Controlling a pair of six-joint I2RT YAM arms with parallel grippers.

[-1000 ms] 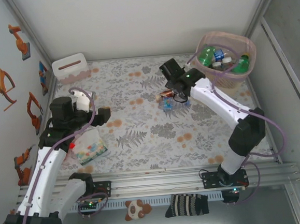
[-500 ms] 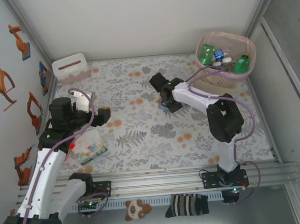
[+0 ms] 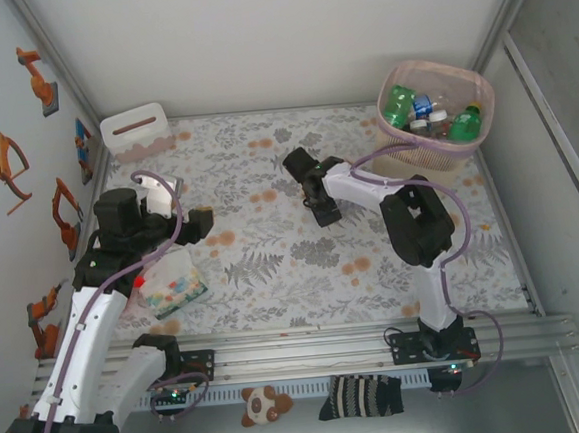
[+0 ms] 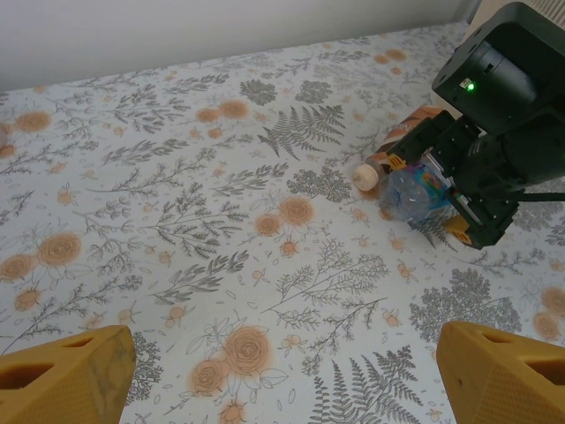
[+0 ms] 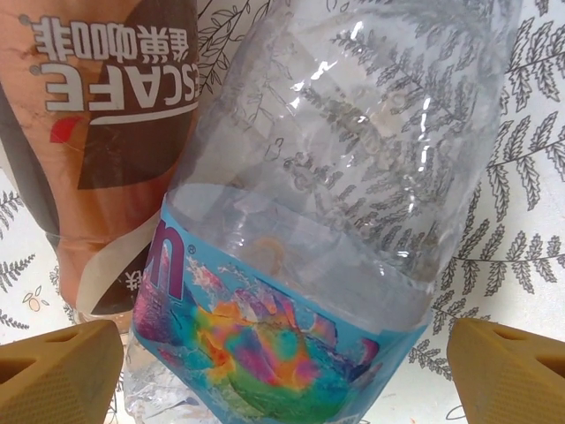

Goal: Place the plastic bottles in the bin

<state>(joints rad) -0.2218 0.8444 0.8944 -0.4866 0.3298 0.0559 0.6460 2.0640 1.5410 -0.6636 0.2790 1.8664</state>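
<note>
1. Two bottles, a clear one (image 5: 335, 177) and a brown one (image 5: 106, 150), are lying side by side mid-table. The right gripper (image 5: 282, 375), now further left than a second ago, is spreading wider around them, gripping neither.
2. The left gripper (image 4: 282, 380) is staying wide open, empty, over bare cloth (image 4: 221, 221).
3. The bin (image 3: 455, 153) is standing in the far right corner, holding other bottles (image 3: 398, 103), with open cloth between.

White shells and black joint housings are seen on the left arm (image 3: 83, 328) and right arm (image 3: 416, 225), with lilac cables (image 3: 175, 200) looped alongside. Mustard-yellow fingertips (image 4: 66, 375) are fitted; a green light (image 4: 465, 86) is lit behind the right gripper (image 5: 282, 371).
</note>
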